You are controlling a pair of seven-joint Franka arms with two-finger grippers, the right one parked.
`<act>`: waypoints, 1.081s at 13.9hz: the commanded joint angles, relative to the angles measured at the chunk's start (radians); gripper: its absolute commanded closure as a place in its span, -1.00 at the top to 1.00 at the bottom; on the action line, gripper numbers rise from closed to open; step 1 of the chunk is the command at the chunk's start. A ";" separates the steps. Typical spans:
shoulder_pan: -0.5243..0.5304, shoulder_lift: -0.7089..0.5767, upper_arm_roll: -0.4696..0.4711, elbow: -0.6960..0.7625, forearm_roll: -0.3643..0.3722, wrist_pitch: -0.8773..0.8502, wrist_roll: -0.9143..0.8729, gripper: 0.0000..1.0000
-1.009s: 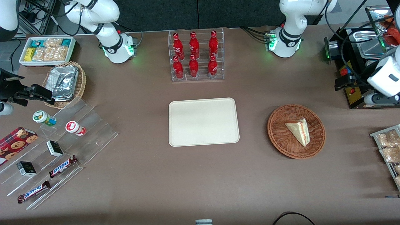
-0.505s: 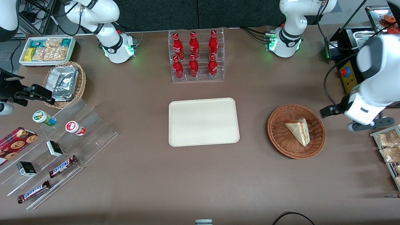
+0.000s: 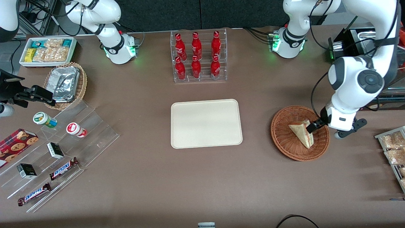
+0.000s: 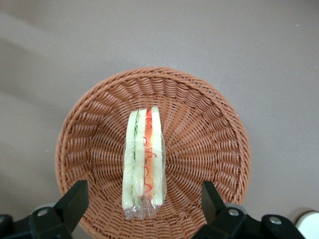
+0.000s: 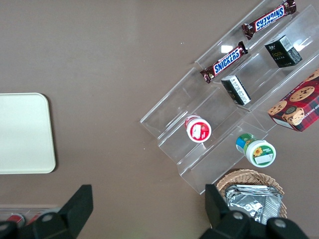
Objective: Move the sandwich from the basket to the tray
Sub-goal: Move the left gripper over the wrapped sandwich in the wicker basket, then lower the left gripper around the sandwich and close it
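Observation:
The sandwich [image 3: 299, 130] is a wrapped white-bread wedge with red and green filling, lying in the round reddish-brown wicker basket [image 3: 284, 141] toward the working arm's end of the table. My gripper [image 3: 312, 127] hangs well above the basket, over the sandwich's wide end. In the left wrist view the sandwich [image 4: 143, 159] lies on edge in the basket [image 4: 209, 129], and the gripper [image 4: 143, 201] is open, its fingers [image 4: 75, 199] standing wide above either side of the sandwich's end without touching it. The cream tray [image 3: 206, 123] lies bare at the table's middle.
A clear rack of red bottles [image 3: 198, 57] stands farther from the camera than the tray. A wire rack of snack packets [image 3: 394, 152] lies beside the basket at the table's edge. A tan basket of foil packets [image 3: 65, 84] and an acrylic stand [image 3: 60, 148] sit toward the parked arm's end.
The left arm has swung in from the table's edge and come over the basket, bringing the gripper above the sandwich. The sandwich and basket have not moved.

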 commanded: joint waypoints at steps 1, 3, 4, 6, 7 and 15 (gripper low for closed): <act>0.002 0.027 -0.004 -0.038 0.001 0.065 -0.024 1.00; 0.002 0.049 -0.004 -0.039 0.001 0.069 -0.024 1.00; 0.002 0.056 -0.004 -0.044 0.001 0.074 -0.024 1.00; 0.000 0.079 -0.007 -0.054 0.001 0.106 -0.024 1.00; 0.000 0.087 -0.015 -0.062 0.001 0.115 -0.025 1.00; 0.000 0.135 -0.016 -0.090 0.001 0.142 -0.018 -0.87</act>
